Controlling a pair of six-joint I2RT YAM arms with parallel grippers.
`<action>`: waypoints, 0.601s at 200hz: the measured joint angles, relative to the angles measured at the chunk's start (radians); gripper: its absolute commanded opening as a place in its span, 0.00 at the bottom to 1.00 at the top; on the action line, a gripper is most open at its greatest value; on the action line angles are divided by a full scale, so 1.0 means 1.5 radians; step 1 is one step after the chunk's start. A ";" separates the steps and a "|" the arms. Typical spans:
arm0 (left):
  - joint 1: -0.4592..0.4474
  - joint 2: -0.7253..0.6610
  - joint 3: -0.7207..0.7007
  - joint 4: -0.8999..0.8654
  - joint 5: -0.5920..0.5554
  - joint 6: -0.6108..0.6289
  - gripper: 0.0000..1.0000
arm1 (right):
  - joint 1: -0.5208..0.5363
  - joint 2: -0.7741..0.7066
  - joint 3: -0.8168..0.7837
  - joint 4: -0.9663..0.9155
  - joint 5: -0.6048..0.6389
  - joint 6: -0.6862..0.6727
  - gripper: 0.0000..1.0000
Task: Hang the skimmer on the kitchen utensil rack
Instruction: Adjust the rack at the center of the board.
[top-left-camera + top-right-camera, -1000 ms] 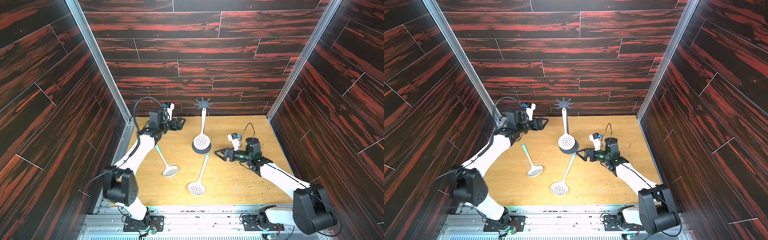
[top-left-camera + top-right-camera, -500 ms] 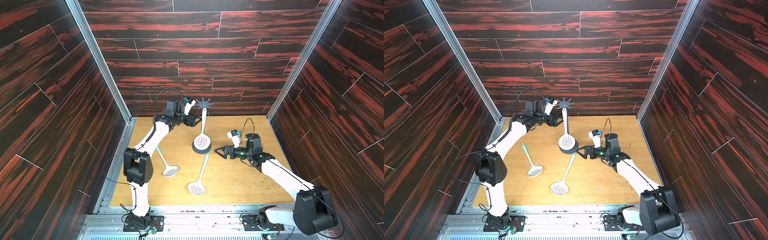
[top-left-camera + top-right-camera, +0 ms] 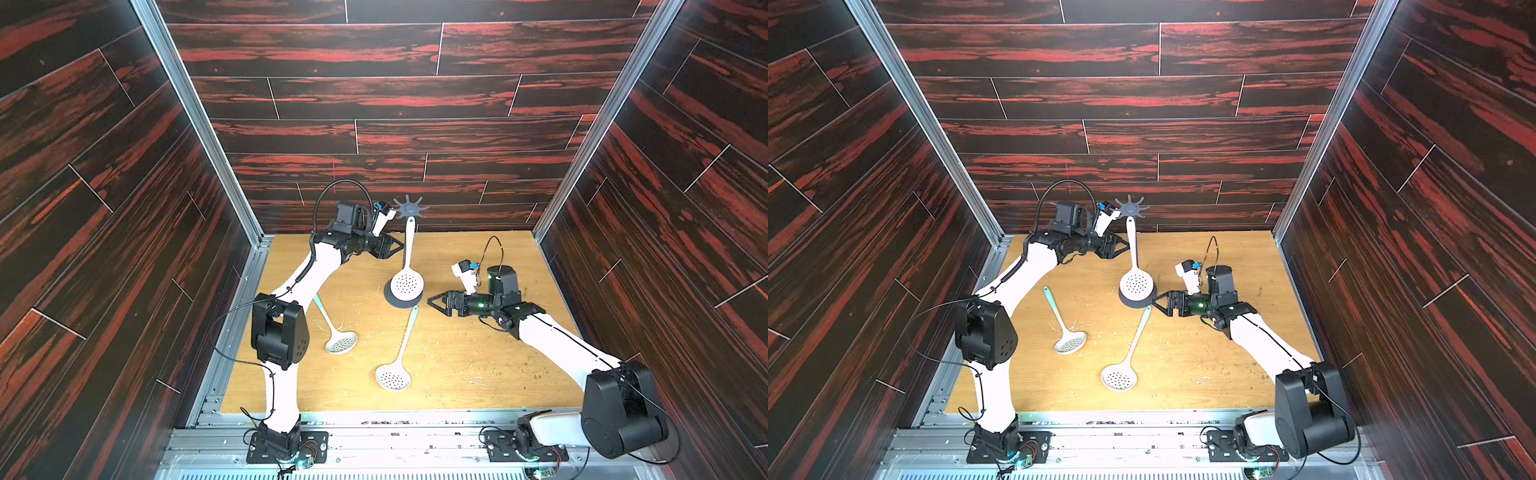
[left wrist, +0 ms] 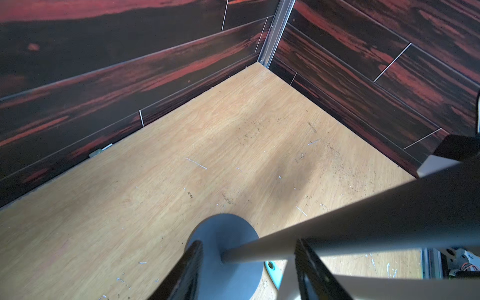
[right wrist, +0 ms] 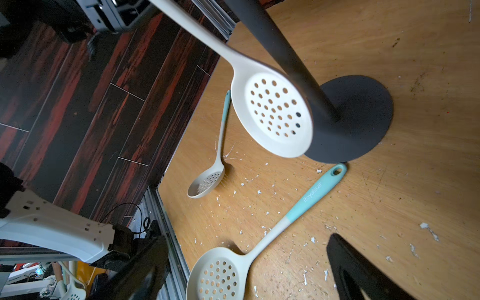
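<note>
Left gripper (image 3: 397, 248) at grey rack (image 3: 410, 206), cream skimmer (image 3: 406, 284) hanging

Item: light wood desk (image 3: 478, 374), surface scratched. The kitchen utensil rack stands upright on its round dark base (image 3: 400, 304) just toward 12 o'clock of the desk's centre.

Two loose skimmers lie flat on the desk. The nine o'clock skimmer (image 3: 340, 344) lies with its bowl toward 6 o'clock and its teal handle toward 11. The six o'clock skimmer (image 3: 392, 378) has its teal handle tip just beside the base rim; contact cannot be told.

White flecks (image 5: 259, 192) lie around both; dark specks (image 3: 519, 365) lie toward 3 o'clock.
</note>
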 measured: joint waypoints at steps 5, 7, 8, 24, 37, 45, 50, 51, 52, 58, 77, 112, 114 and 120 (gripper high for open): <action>0.000 0.000 -0.004 0.001 0.000 0.002 0.61 | 0.000 0.002 0.000 0.000 0.000 0.000 0.98; 0.000 0.000 -0.006 0.001 0.000 0.002 0.62 | 0.000 0.003 0.000 0.000 0.000 0.000 0.98; 0.000 0.000 -0.007 0.001 0.000 0.002 0.62 | 0.000 0.003 0.000 0.000 0.000 0.000 0.98; 0.000 -0.003 -0.031 0.000 0.000 0.006 0.62 | 0.000 0.007 0.000 0.001 -0.001 0.002 0.98; -0.001 -0.006 -0.054 -0.002 0.000 0.010 0.63 | 0.000 0.008 0.000 0.004 -0.003 0.005 0.98; -0.002 -0.007 -0.066 -0.004 0.001 0.012 0.63 | 0.000 0.009 0.000 0.007 -0.004 0.005 0.98; -0.002 -0.008 -0.071 -0.004 0.000 0.012 0.63 | 0.000 0.009 0.000 0.010 -0.004 0.005 0.98; -0.003 -0.008 -0.072 -0.004 0.000 0.013 0.63 | 0.000 0.009 0.000 0.010 -0.004 0.005 0.98; -0.003 -0.008 -0.073 -0.004 0.000 0.013 0.63 | 0.000 0.009 0.000 0.011 -0.004 0.006 0.98; -0.003 -0.008 -0.078 -0.005 0.001 0.014 0.63 | 0.000 0.010 0.000 0.013 -0.005 0.007 0.98; -0.004 -0.009 -0.082 -0.005 0.001 0.015 0.63 | 0.000 0.010 0.000 0.021 -0.008 0.010 0.98; -0.008 -0.011 -0.074 -0.005 0.013 0.014 0.64 | 0.000 0.014 0.000 0.026 -0.012 0.012 0.98; -0.009 -0.011 -0.072 -0.005 0.014 0.014 0.64 | 0.000 0.014 0.000 0.026 -0.012 0.012 0.98; -0.009 -0.011 -0.067 -0.006 0.016 0.014 0.64 | 0.000 0.014 0.000 0.026 -0.012 0.012 0.98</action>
